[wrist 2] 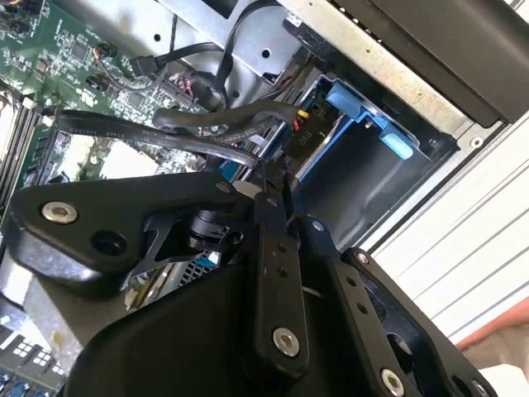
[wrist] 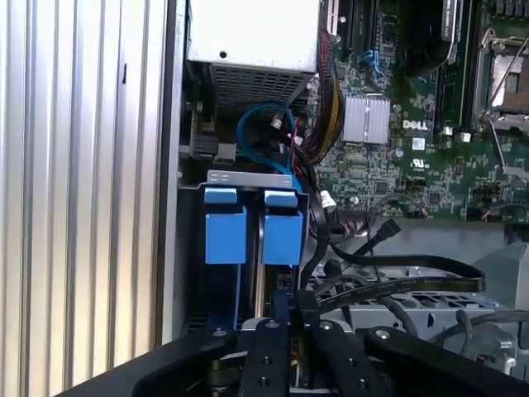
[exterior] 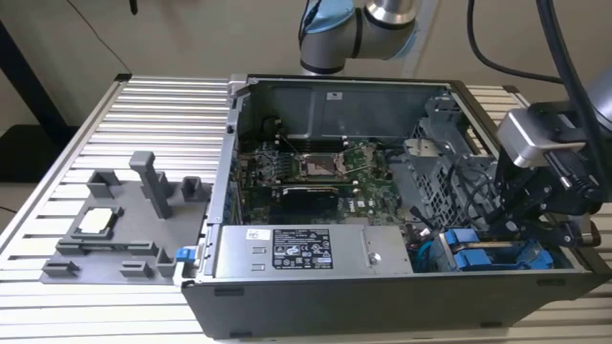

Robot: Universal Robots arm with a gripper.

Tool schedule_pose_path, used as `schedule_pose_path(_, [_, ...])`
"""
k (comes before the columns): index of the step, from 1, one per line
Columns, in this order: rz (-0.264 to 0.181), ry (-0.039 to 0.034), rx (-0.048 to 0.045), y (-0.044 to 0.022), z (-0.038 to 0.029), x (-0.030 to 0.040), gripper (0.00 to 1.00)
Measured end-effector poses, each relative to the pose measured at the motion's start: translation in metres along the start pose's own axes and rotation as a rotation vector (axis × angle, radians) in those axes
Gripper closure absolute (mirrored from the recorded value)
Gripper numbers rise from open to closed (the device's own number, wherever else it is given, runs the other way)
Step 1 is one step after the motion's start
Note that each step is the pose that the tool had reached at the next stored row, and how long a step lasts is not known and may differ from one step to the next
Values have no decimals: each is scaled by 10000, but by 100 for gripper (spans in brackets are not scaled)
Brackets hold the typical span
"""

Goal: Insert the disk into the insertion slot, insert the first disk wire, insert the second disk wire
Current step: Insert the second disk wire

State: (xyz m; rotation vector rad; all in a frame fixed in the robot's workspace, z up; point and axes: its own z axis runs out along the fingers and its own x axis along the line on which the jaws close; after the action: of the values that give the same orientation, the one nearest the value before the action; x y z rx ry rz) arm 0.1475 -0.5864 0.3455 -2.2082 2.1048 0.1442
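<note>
The open computer case (exterior: 383, 215) lies on its side on a slatted metal table (exterior: 163, 115), and everything here is placed against its drive cage (exterior: 497, 254), which sits in the case's corner near the exterior view's right. The disk (wrist: 282, 236) in its blue carrier sits seated in the insertion slot (wrist: 248, 186) of that cage, next to a second blue-framed carrier (wrist: 225, 234) (the two blue tabs stand side by side in the first wrist view). The gripper (wrist: 285, 310) hangs just above the cage, over the seated disk, with its dark fingers (wrist 2: 277, 248) drawn close together; whether they pinch anything cannot be told. Black flat cables (wrist: 397, 277) loop beside the cage, close to the fingers. The grey power-supply box (exterior: 311, 251) lies alongside the cage, and the green motherboard (exterior: 306, 172) beyond it. A grey fixture tray (exterior: 125, 229) rests on the table, well apart from the cage.
</note>
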Motion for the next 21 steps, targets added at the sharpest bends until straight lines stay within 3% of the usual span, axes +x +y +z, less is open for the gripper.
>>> schedule_pose_path(21, [229, -4, 15, -23, 54, 22, 84])
